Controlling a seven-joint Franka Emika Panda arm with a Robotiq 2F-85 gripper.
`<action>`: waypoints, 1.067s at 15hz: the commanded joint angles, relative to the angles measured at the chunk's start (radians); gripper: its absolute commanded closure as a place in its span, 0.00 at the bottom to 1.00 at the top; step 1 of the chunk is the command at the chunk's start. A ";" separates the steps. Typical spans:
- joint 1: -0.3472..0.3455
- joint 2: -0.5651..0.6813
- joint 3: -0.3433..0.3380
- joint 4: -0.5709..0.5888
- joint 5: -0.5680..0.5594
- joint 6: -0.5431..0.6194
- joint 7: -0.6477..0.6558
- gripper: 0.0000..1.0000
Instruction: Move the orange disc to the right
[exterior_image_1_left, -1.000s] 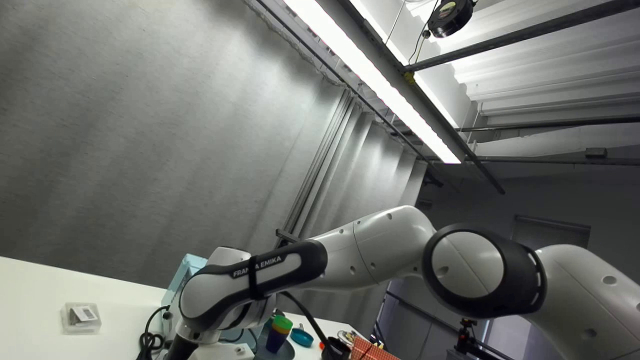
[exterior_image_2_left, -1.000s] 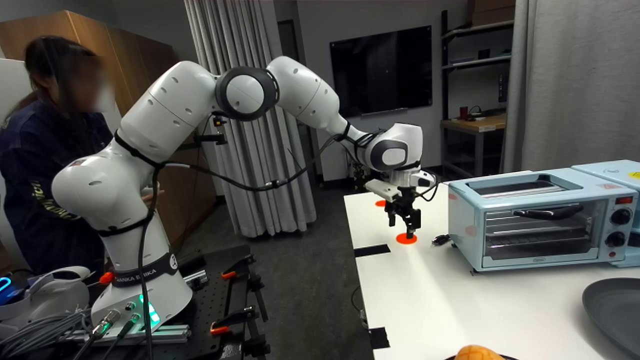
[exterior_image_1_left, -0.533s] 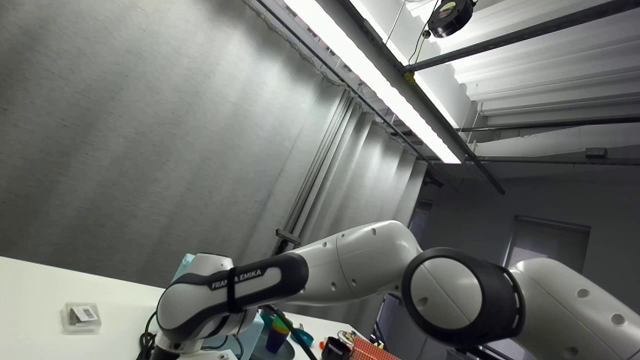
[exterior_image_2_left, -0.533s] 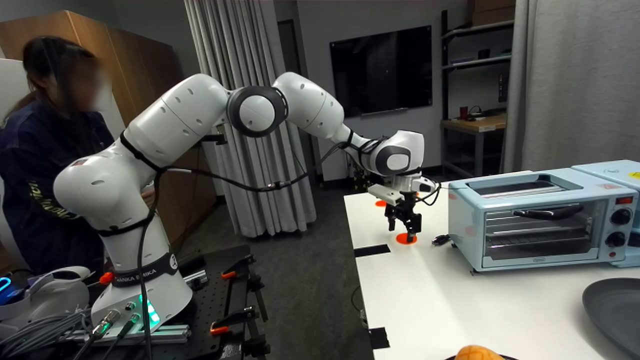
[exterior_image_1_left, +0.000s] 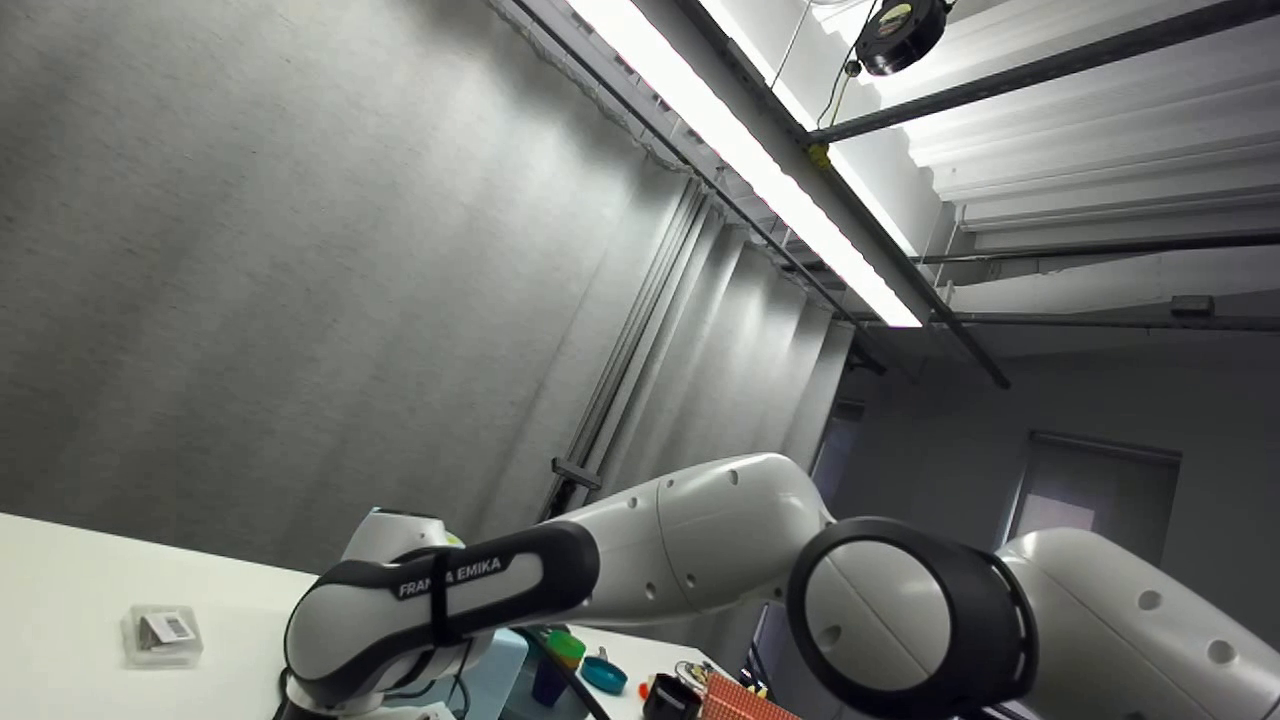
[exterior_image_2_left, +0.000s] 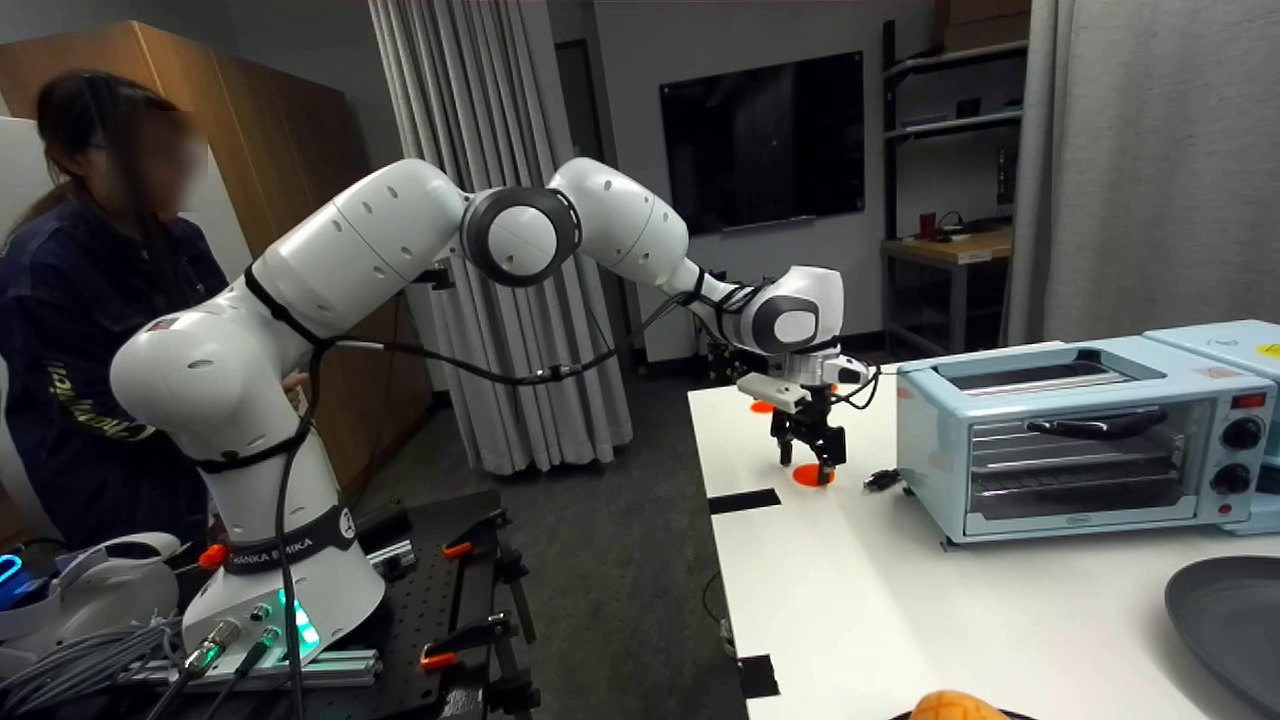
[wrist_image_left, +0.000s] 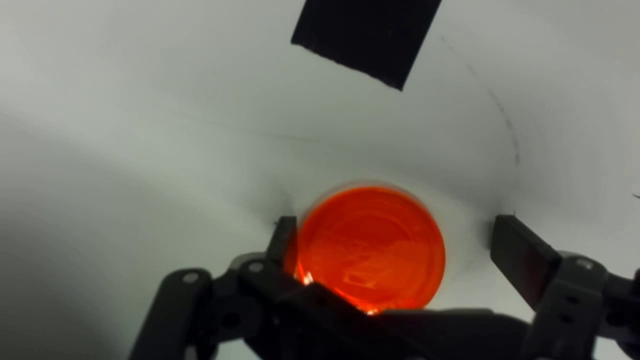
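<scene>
An orange disc (exterior_image_2_left: 806, 476) lies flat on the white table (exterior_image_2_left: 820, 590) near its edge. It also shows in the wrist view as a round, shiny orange disc (wrist_image_left: 372, 245), its lower edge hidden by the gripper's body. My gripper (wrist_image_left: 392, 225) is open, with its fingers on either side of the disc. The left finger in the wrist view is right beside the disc, seemingly touching; a gap shows between the disc and the right finger. In an exterior view the gripper (exterior_image_2_left: 806, 468) points down with its fingertips at about table level. Another exterior view cuts off the gripper and hides the disc.
A second orange disc (exterior_image_2_left: 761, 407) lies farther back. A light blue toaster oven (exterior_image_2_left: 1080, 500) and a black plug (exterior_image_2_left: 882, 480) are beside the gripper. Black tape (exterior_image_2_left: 745, 502), a grey plate (exterior_image_2_left: 1235, 620), a clear box (exterior_image_1_left: 162, 640) and stacked cups (exterior_image_1_left: 566, 645) are on the table.
The arm has come down, bringing the fingertips lower to about table level around the disc. The disc shows no clear shift. The gripper stays open.
</scene>
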 joint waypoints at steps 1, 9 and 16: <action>0.020 0.038 -0.023 0.056 -0.023 -0.009 -0.006 0.00; 0.026 0.026 -0.035 0.053 -0.043 -0.007 -0.003 0.00; 0.019 0.045 -0.037 0.088 -0.036 -0.022 -0.011 0.00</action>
